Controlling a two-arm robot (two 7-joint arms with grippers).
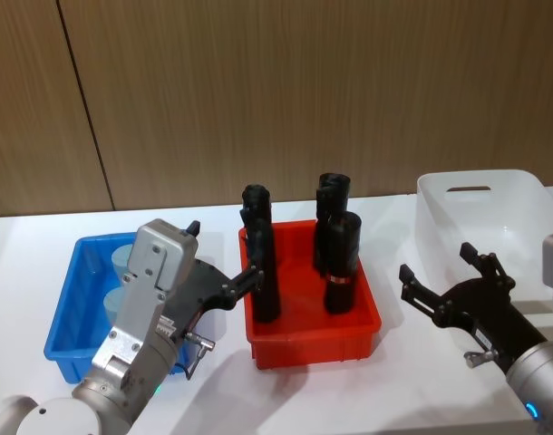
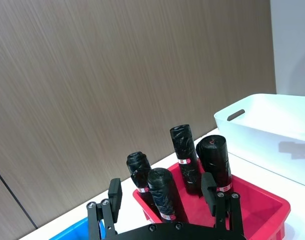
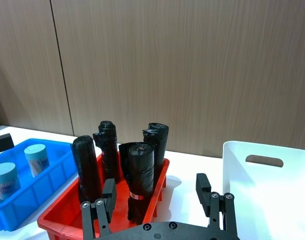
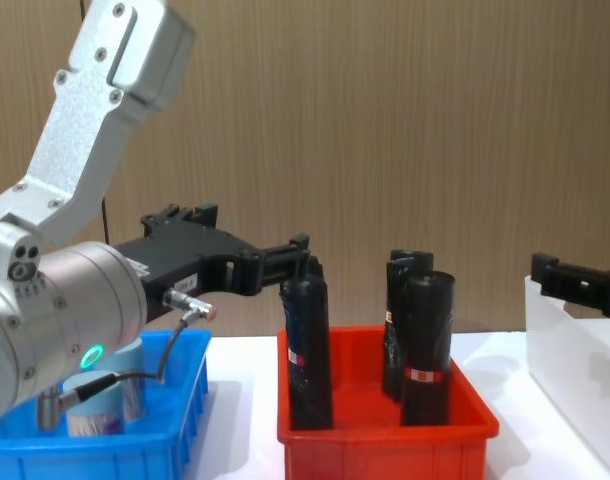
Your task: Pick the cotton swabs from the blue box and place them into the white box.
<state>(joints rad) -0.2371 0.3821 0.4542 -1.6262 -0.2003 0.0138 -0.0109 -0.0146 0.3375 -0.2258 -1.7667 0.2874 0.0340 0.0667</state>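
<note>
Between blue box (image 1: 66, 313) and red bin (image 1: 313, 343), left gripper (image 1: 222, 254) hangs open, empty. Cotton swabs (image 3: 35, 152) stand in blue box. Shift left and drop straight onto one jar, clear of black rolls (image 1: 264, 290). Right gripper (image 1: 438, 263) is open by white box (image 1: 440, 227).

Two cotton swab jars (image 3: 35, 159), clear cylinders with pale grey-blue lids, stand upright, one behind the other, in the blue box (image 1: 66, 313), an open-top bin toward the left edge of the worktop (image 1: 385, 381). The white box (image 1: 494, 217), taller and translucent with a slot handle, stands toward the right edge, well apart.
</note>
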